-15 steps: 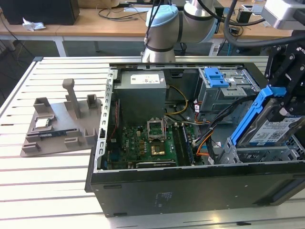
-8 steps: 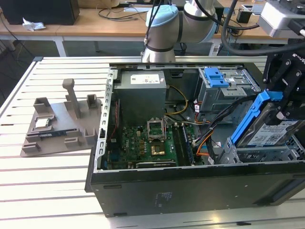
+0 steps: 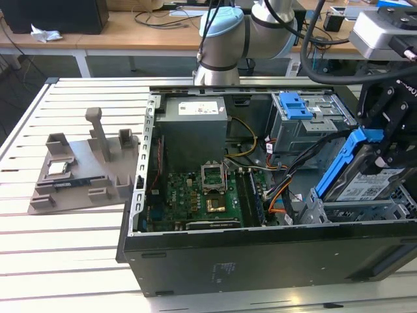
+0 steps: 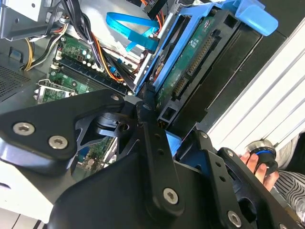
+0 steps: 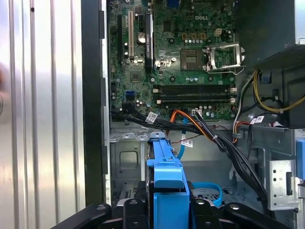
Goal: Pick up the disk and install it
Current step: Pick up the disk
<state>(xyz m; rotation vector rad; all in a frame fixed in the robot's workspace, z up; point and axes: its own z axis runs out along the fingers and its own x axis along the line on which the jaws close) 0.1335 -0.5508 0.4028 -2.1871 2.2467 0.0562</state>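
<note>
The disk (image 3: 369, 185), a silver drive with a blue-and-white label in a blue carrier bracket, hangs tilted over the metal drive bay (image 3: 365, 212) at the exterior view's right end of the open computer case. My gripper (image 3: 383, 151) is shut on it from above. In the second wrist view the black fingers (image 4: 148, 125) clamp the disk's (image 4: 190, 62) green circuit-board side, with the gripper (image 4: 172, 131) closed around the blue frame. In the first wrist view the disk's blue carrier (image 5: 164, 176) stands edge-on within the gripper (image 5: 167, 211), above the bay floor (image 5: 126, 162).
The case (image 3: 260, 261) lies open on a white slatted table, showing the motherboard (image 3: 195, 195), a grey power supply (image 3: 194, 134) and cable bundles (image 3: 293, 169). A blue latch (image 3: 296, 104) tops the far drive cage. A grey fixture (image 3: 78, 169) sits left. A hand (image 4: 251, 162) is nearby.
</note>
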